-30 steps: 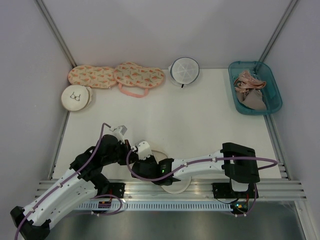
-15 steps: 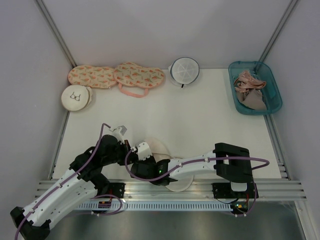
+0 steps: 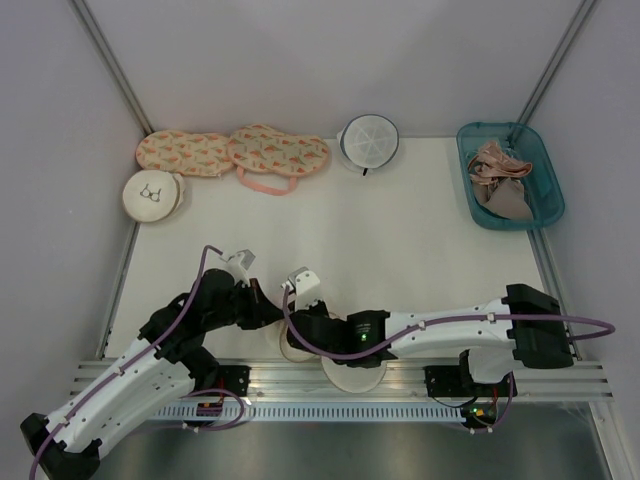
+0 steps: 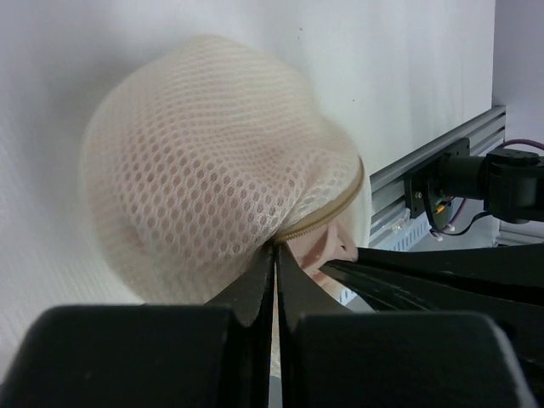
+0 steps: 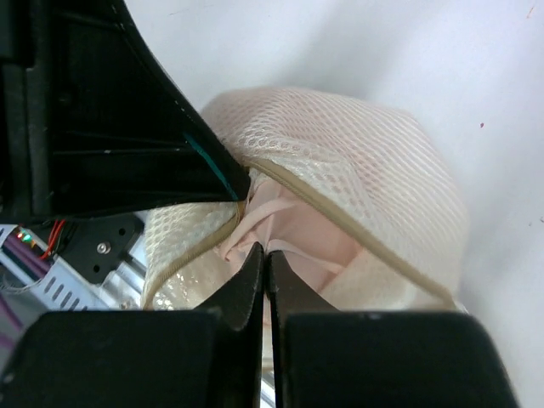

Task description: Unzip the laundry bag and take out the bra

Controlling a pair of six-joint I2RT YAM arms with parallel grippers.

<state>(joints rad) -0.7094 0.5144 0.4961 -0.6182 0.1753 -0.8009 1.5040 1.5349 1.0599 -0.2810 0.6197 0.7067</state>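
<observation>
The cream mesh laundry bag (image 4: 204, 161) lies at the table's near edge, between both grippers, and shows partly under the arms in the top view (image 3: 352, 378). Its rim zipper (image 5: 357, 234) is parted. My left gripper (image 4: 275, 251) is shut on the bag's rim by the zipper; in the top view it sits at the bag's left side (image 3: 268, 312). The pale pink bra (image 5: 297, 229) lies inside the opening. My right gripper (image 5: 266, 252) is shut on a fold of the bra, right next to the left gripper (image 3: 293, 318).
A second round cream bag with a black bra drawing (image 3: 152, 195) stands at the far left. Two peach patterned pouches (image 3: 235, 152) and a white mesh round bag (image 3: 368, 140) lie at the back. A teal tray (image 3: 545, 205) with garments sits far right.
The right arm's elbow has swung out to the right and its wrist has shifted slightly right and back. The left arm has stayed put, holding the bag.
</observation>
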